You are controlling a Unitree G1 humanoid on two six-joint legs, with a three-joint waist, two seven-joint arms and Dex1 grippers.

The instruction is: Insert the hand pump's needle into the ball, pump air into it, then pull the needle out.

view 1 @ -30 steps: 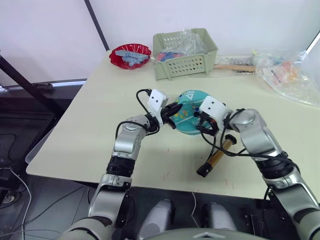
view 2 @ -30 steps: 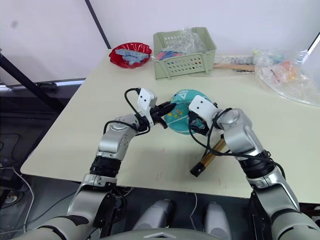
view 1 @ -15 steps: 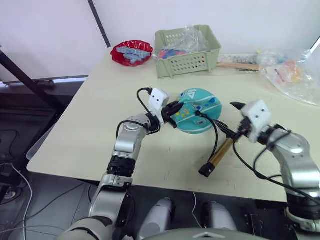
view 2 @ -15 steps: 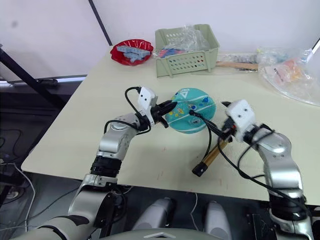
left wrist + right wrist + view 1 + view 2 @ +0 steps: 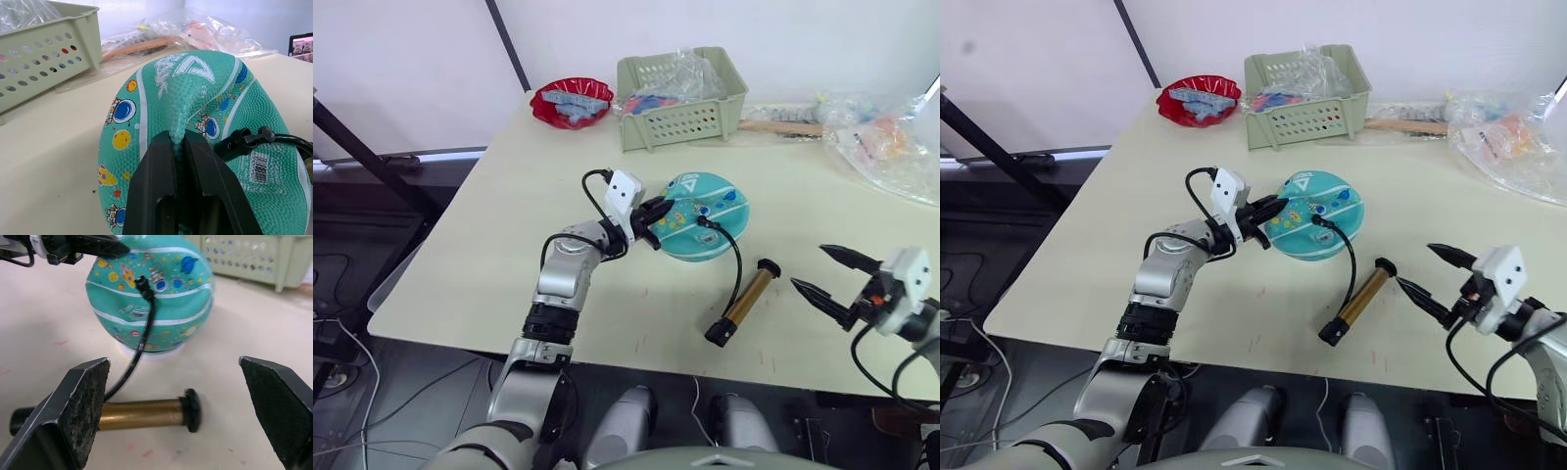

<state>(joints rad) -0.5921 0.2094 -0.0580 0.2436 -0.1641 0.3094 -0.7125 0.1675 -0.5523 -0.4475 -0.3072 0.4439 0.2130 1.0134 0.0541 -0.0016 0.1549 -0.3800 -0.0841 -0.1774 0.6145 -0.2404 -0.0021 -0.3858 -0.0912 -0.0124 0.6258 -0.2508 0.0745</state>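
the teal rubber ball with white stripes and cartoon prints (image 5: 703, 216) sits partly flattened near the middle of the cream tabletop (image 5: 509, 225). the left end effector (image 5: 180, 147) is clenched on a pinched fold of the ball's skin, steadying it. the black fitting of the needle (image 5: 143, 285) is seated on the ball's upper face, so the insertion looks done; the needle's metal tip is hidden. the thin black hose (image 5: 736, 269) curves from there to the short hand pump with a gold-bronze barrel and black ends (image 5: 742, 303), which lies flat just beside the ball, toward the near edge.

the right end effector (image 5: 835, 277) hangs released, fingers spread wide, grasping nothing, well apart from the pump on the robot's right near the front edge. pumping air and pulling the needle out both appear left to do.

open room lies around the pump on all sides but the ball's. the pale green perforated basket (image 5: 680, 98), red bowl (image 5: 570, 104) and clear plastic bags (image 5: 886, 142) stand well back along the far edge.
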